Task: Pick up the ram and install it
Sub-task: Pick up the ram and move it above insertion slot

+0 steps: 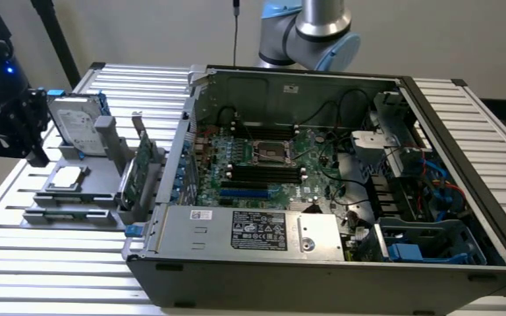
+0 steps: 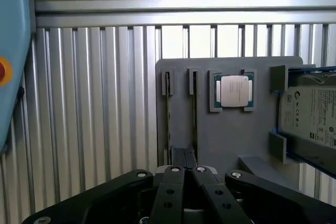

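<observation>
End effector closed over gray tray; exterior view reveals the open computer.

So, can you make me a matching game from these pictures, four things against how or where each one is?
1 hard drive
2 processor chip
3 green card
4 gripper

A lying flat on the grey holder
B shut
C silver, with blue rails
D upright beside the open case

Pairs: 1-C, 2-A, 3-D, 4-B
</observation>
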### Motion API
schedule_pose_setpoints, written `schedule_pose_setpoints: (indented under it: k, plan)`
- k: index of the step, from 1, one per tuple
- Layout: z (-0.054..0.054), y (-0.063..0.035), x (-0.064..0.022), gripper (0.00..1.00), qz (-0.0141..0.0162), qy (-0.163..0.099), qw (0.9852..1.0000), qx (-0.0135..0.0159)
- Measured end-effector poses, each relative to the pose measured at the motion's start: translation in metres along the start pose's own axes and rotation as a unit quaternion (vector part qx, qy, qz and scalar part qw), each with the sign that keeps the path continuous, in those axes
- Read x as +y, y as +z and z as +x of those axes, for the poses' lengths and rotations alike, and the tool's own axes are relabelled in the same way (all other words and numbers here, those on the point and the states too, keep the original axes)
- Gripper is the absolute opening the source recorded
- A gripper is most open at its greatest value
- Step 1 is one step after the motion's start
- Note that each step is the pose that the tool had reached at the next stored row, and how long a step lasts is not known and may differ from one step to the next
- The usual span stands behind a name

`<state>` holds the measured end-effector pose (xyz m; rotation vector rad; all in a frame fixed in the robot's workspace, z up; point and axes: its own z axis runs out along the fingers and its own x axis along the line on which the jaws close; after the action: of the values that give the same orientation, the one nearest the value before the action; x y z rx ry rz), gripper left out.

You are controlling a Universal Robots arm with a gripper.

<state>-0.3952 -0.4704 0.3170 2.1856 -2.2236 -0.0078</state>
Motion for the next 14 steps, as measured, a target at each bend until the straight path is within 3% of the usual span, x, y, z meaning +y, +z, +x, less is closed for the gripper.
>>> schedule_pose_setpoints:
  k: [8, 14]
  plan:
    - [0.003, 0.0106, 0.0008, 0.42, 0.0003, -0.019, 0.9998, 0.0004]
    - [0.005, 0.0215, 0.0013, 0.42, 0.0004, -0.029, 0.9996, 0.0005]
